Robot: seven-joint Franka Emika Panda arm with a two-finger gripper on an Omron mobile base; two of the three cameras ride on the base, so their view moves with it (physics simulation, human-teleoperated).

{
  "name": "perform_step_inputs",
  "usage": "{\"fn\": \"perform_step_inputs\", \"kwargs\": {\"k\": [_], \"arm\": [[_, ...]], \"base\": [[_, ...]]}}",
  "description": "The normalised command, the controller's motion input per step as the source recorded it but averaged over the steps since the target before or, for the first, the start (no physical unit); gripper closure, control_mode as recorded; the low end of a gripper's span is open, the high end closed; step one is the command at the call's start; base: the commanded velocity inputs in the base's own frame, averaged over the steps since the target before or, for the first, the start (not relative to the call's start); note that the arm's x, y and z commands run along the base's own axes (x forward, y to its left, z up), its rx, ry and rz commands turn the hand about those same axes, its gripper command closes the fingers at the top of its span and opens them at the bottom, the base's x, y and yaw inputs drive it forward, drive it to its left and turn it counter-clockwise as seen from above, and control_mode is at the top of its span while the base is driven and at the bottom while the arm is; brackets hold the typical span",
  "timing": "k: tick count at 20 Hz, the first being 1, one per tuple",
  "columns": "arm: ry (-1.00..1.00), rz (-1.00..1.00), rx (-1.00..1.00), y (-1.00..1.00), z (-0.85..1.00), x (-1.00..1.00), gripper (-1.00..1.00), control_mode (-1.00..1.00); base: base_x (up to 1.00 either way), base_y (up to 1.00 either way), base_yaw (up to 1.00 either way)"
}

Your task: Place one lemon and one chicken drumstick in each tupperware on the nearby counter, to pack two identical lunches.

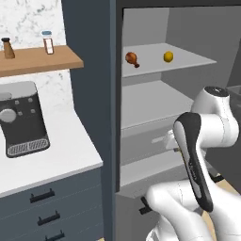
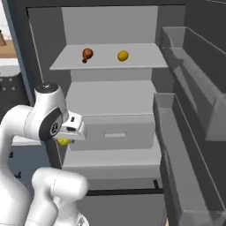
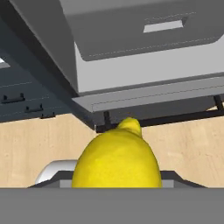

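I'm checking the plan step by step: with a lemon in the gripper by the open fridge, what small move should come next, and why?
Probably swing the arm left, toward the counter. The gripper is shut on a lemon, so the pick looks done, but it hangs low in front of the fridge drawer, short of the worktop.

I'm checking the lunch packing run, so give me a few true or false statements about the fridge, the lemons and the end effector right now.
1. The end effector holds a lemon. True.
2. The fridge's top shelf is bare. False: a chicken drumstick and a second lemon lie on it, apart.
3. A coffee machine stands on the counter. True.
4. The drumstick lies right of the shelf lemon. False: left of it in both base views.
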Motion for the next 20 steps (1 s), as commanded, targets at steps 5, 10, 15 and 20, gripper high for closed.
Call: {"fn": "perform_step_inputs", "kwargs": {"k": [5,10,15,20], "arm": [[0.0,0.0,0.0,0.0,0.0,0.0,1.0,1.0],[0.0,0.0,0.0,0.0,0.0,0.0,1.0,1.0],[0.0,0.0,0.0,0.0,0.0,0.0,1.0,1.0],[0.0,0.0,0.0,0.0,0.0,0.0,1.0,1.0]], "base": [[-0.47,0.83,0.14],[-0.01,1.0,0.19],[0.0,1.0,0.15],[0.0,1.0,0.12]]}}
